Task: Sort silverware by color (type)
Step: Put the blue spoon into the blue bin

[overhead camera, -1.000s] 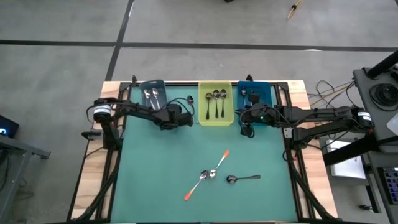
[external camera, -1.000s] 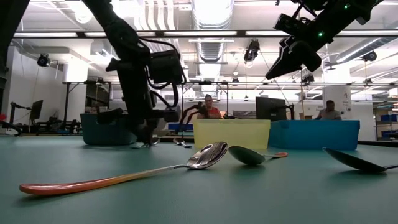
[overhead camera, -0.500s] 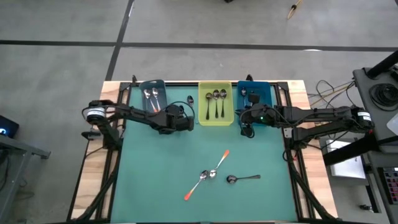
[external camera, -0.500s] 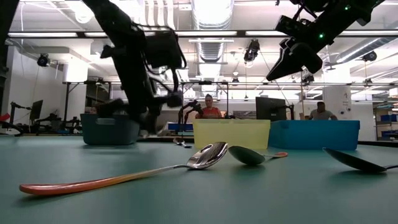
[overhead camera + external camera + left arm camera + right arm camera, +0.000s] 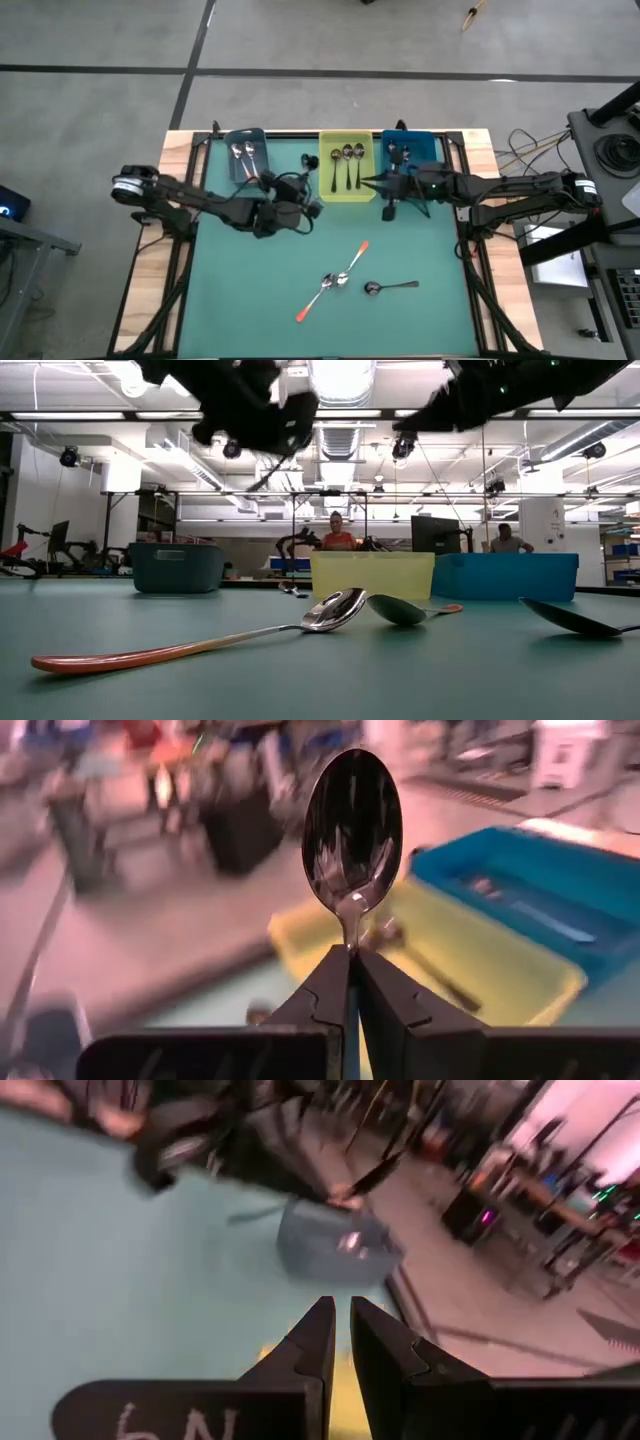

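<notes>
My left gripper (image 5: 306,210) is over the green mat, near of the yellow tray (image 5: 370,190), shut on a spoon (image 5: 352,830) whose shiny bowl sticks out past the fingertips; its handle is hidden. My right gripper (image 5: 368,182) is shut and empty, level, near the yellow tray's near right corner; it also shows in the right wrist view (image 5: 341,1320). Two orange-handled spoons (image 5: 352,262) (image 5: 314,297) and a dark-handled spoon (image 5: 392,287) lie flat on the mat. My left gripper pinches the spoon's thin neck (image 5: 349,932), just below the bowl, between its two fingertips (image 5: 328,982). The fingers lie along the spoon. The bowl stands out beyond the fingertips, and the spoon is lifted clear of the table.
Three trays stand along the far edge: a grey-blue one (image 5: 228,150) with spoons, the yellow one with three spoons, a blue one (image 5: 432,150) with a spoon. A small dark spoon (image 5: 304,159) lies between the grey-blue and yellow trays. People sit in the room beyond (image 5: 335,535).
My left gripper has risen from the mat and gone toward the table's near and right edges, carrying the spoon clear. My right gripper has tipped up from pointing down to level, pointing toward the table's left.
</notes>
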Motion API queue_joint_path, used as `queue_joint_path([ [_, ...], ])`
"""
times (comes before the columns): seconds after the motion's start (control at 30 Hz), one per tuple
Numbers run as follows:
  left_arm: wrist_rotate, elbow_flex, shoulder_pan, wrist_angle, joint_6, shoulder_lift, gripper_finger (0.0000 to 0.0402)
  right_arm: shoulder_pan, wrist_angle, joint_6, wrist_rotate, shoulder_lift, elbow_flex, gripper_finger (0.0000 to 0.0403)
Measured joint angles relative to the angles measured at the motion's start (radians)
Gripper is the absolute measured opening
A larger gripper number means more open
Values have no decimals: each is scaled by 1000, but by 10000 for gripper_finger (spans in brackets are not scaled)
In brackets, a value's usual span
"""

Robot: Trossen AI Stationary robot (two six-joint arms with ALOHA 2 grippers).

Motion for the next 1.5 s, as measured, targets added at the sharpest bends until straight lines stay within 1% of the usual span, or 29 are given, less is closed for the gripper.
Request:
queue_joint_path([
  [0.07, 1, 0, -13, 179, 200, 9, 0, 0, 56, 20, -1, 3, 0, 28],
  [0.13, 7, 0, -16, 324, 336, 17, 0, 0, 105, 45, -5, 12, -2, 28],
  [0.17, 31, 0, -16, 385, 387, 22, 0, 0, 134, 67, -19, 16, -2, 28],
  [0.23, 72, 0, -16, 498, 461, 34, 0, 0, 171, 106, -49, 17, -1, 28],
  [0.3, 78, 0, -16, 585, 520, 54, 0, 3, 214, 154, -54, 23, -1, 28],
  [0.4, 64, 0, -16, 664, 586, 79, 0, 3, 252, 236, -49, 24, -1, 28],
  [0.5, 61, 0, -16, 725, 605, 96, 0, 3, 273, 294, -44, 23, -1, 28],
  [0.6, 61, 0, -16, 751, 607, 111, 0, 3, 282, 344, -44, 34, -1, 28],
  [0.7, 55, 0, -16, 755, 607, 116, 0, 3, 318, 358, -43, 58, -1, 28],
  [0.83, 54, 0, -16, 762, 614, 116, 0, 3, 455, 356, -43, 114, -1, 28],
  [0.93, 47, 0, -16, 778, 657, 116, 0, 3, 568, 349, -42, 171, -1, 29],
  [0.97, 36, 0, -16, 781, 670, 116, 0, 3, 596, 354, -37, 190, 0, 31],
  [1.03, 22, 0, -16, 782, 684, 116, 0, 3, 620, 376, 5, 223, 11, 40],
  [1.1, 20, 0, -16, 782, 691, 116, 0, 3, 610, 380, 64, 252, 30, 55],
  [1.17, 20, 0, -15, 782, 695, 116, 0, 1, 610, 376, 89, 284, 51, 76],
  [1.37, 18, 0, -13, 782, 712, 116, 0, 3, 608, 388, 87, 363, 131, 156],
  [1.5, -11, 0, -11, 781, 714, 116, 0, 2, 581, 391, 63, 387, 163, 198],
])
